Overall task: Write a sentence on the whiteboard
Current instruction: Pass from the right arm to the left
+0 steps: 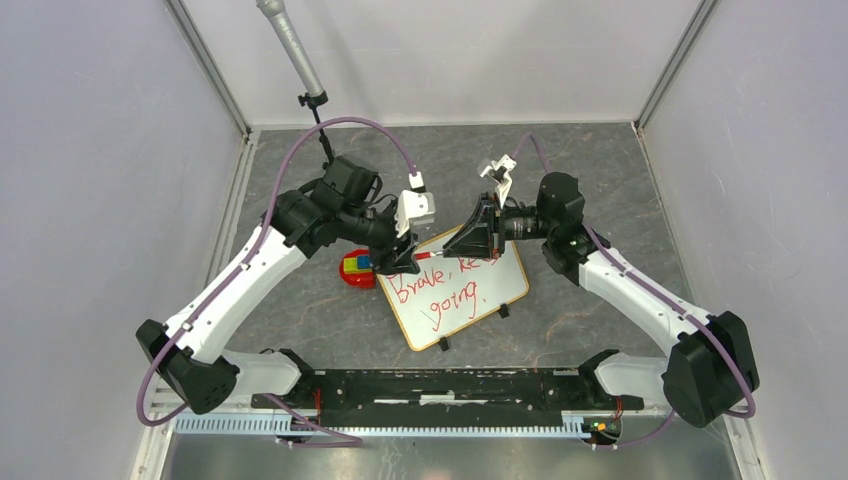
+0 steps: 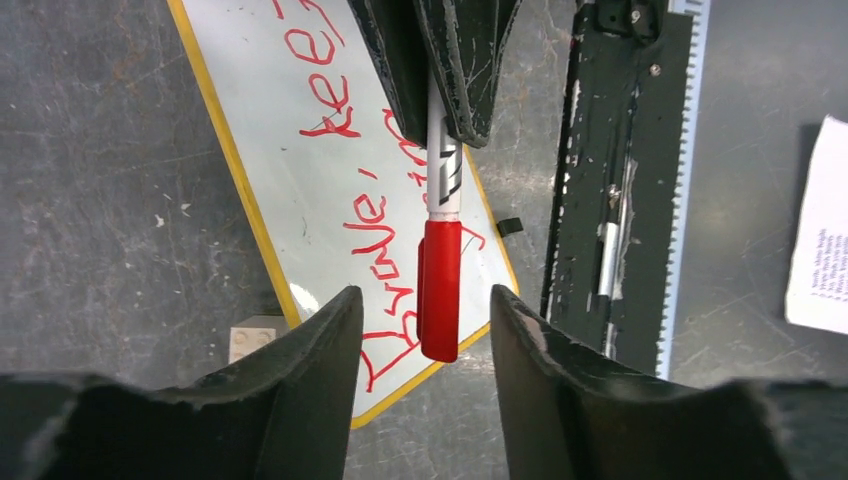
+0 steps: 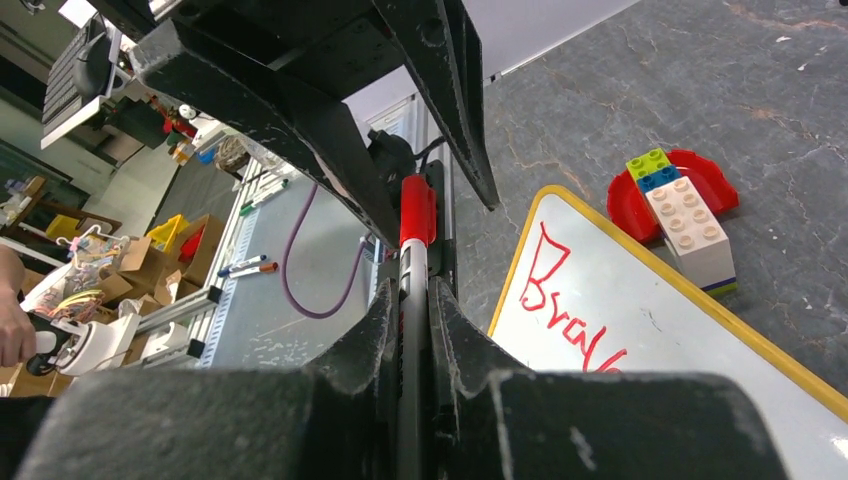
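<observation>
Presently: rectangular white whiteboard with yellow frame point(image 1: 503, 283), resting mid-surface point(image 1: 600, 170) between both arms, its red handwritten sentence "Brave, keep going." point(image 1: 440, 290) seemingly complete; right jaws pinch white-barrelled marker point(image 2: 443, 175), red cap point(image 2: 440, 290) on, left jaws spread either side; next move likely calls for setting marker down.
</observation>
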`<state>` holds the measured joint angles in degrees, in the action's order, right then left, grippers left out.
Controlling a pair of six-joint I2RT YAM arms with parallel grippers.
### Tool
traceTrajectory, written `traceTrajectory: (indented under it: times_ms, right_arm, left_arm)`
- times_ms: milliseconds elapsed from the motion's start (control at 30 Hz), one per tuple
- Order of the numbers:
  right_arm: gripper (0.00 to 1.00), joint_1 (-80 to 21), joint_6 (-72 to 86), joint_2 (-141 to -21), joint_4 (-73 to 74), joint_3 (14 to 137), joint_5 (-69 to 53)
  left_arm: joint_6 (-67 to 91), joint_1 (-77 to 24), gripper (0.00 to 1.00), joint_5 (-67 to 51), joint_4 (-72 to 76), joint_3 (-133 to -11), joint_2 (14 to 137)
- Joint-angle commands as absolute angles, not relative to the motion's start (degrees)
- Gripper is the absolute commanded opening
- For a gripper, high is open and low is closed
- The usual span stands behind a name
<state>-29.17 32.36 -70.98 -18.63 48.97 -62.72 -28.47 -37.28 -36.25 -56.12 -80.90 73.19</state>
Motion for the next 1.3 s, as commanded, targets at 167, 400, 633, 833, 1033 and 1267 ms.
traceTrajectory:
  times_ms: [167,400,633,833,1033,1267]
  right_arm:
    - [0.00,-31.1,32.6,-70.2,-20.9,48.9,-63.1]
    - [0.00,-32.8,29.6,-70.7,-17.2,50.0,-61.7]
    - [0.00,-34.9,28.5,-71.6,-16.0,51.1,-60.9]
    - [0.00,-35.7,29.8,-71.9,-17.6,51.4,-61.2]
    - [0.06,-34.5,27.8,-71.5,-15.9,52.0,-61.9]
    - [0.40,-25.5,21.6,-69.6,-7.6,56.0,-62.1]
  left_arm:
    - [-29.5,-42.0,0.21,-33.2,-54.3,-81.9,74.1]
    - [-25.1,-43.1,0.02,-35.1,-50.6,-85.6,76.2]
    - [-21.3,-43.4,0.03,-39.1,-48.2,-91.0,79.8]
    - [-20.0,-43.6,0.03,-39.9,-47.1,-92.4,80.8]
    - [-19.5,-42.8,0.02,-39.1,-47.3,-89.1,79.1]
    - [-20.0,-34.0,0.02,-40.3,-51.5,-82.5,74.4]
